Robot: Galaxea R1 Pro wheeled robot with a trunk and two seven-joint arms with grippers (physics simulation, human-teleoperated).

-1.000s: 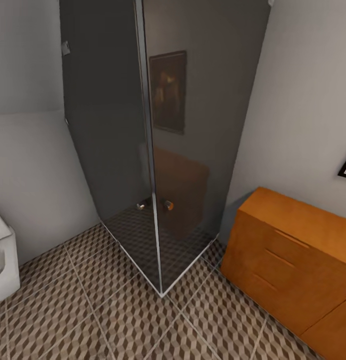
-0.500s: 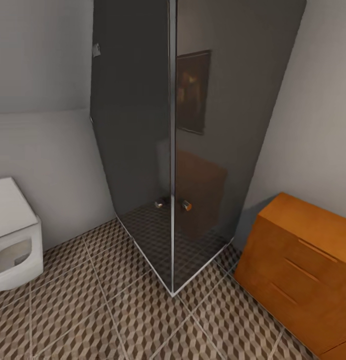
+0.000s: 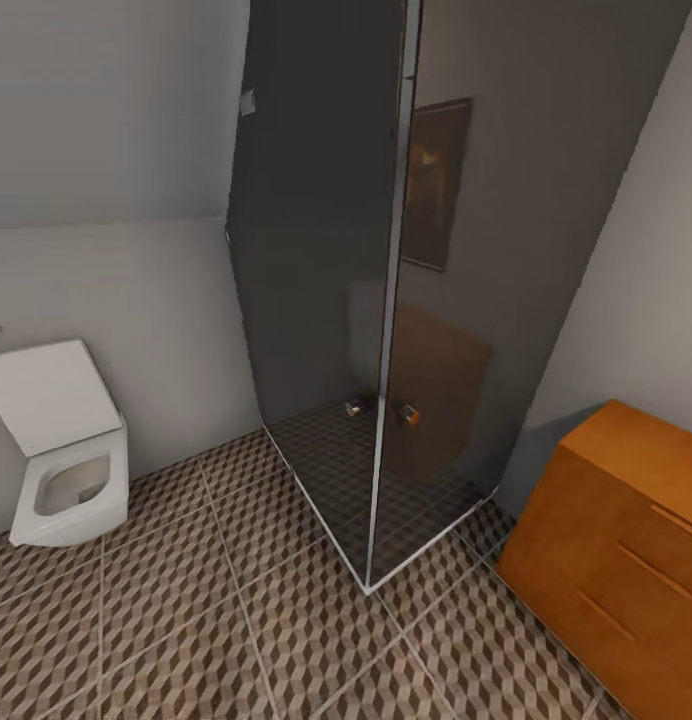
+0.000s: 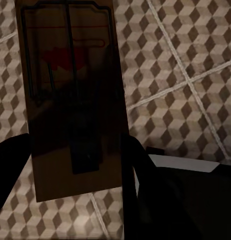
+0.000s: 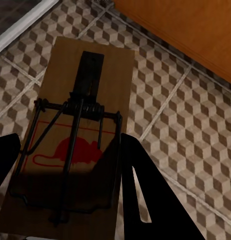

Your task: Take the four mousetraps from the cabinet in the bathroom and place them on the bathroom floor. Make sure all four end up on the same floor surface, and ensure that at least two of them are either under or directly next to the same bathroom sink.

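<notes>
Camera shift: head view has swung left since a second ago, so the toilet (image 3: 61,455) now shows whole and the cabinet (image 3: 626,560) sits at the right edge; the things themselves have not moved.
Shower: dark glass enclosure (image 3: 386,300) stands in the corner between toilet and cabinet.
Left claw (image 4: 78,165): closed on a mousetrap (image 4: 73,100), dark fingers (image 4: 138,175) at both long edges of the board, held above the bathroom floor (image 4: 195,75).
Right claw (image 5: 70,170): gripping a second mousetrap (image 5: 80,135) by its sides, red mouse print and wire frame facing the camera; it appears to hang clear of the tiles, near the cabinet's base (image 5: 195,30).
</notes>
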